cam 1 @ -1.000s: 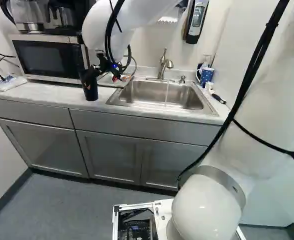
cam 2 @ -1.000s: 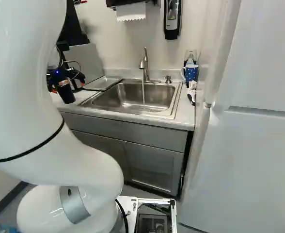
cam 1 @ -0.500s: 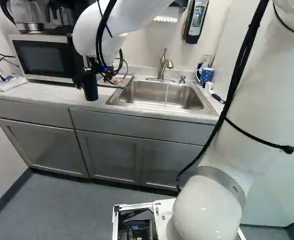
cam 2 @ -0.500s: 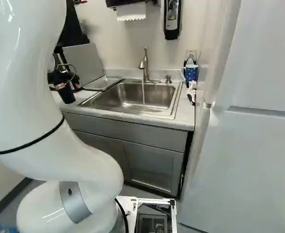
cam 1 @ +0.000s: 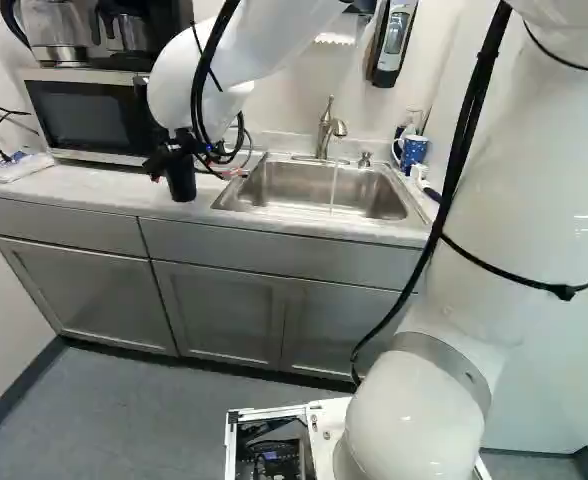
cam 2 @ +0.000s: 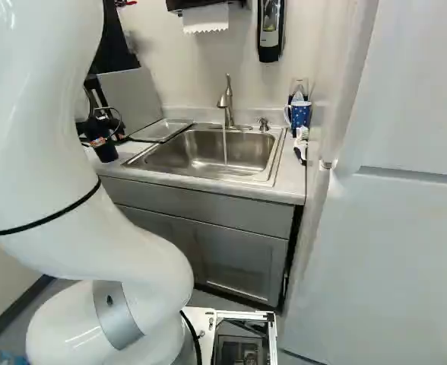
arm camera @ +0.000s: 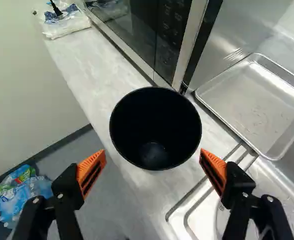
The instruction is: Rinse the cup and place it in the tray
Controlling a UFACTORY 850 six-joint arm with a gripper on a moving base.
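The gripper [cam 1: 164, 158] is at the black cup [cam 1: 181, 178], which stands upright on the counter left of the sink in the left base view. Seen from the wrist, the gripper [arm camera: 153, 171] stands wide open, its orange pads on either side of the near rim of the cup [arm camera: 155, 128], neither pad pressed on it. The cup's open mouth faces the camera. A metal tray [arm camera: 259, 102] lies past the cup beside the sink. Water runs from the faucet [cam 2: 226, 103] into the sink [cam 2: 208, 150].
A microwave [cam 1: 94, 115] stands behind the cup, with a plastic bag [cam 1: 12, 165] farther along the counter [cam 1: 104, 188]. A blue dotted mug [cam 2: 300, 114] and a brush [cam 2: 301, 144] are right of the sink. The refrigerator [cam 2: 391, 228] rises at the right.
The arm has swung and its gripper has turned and come in around the cup's upper part. The cup has kept its place on the counter. The base has not moved.
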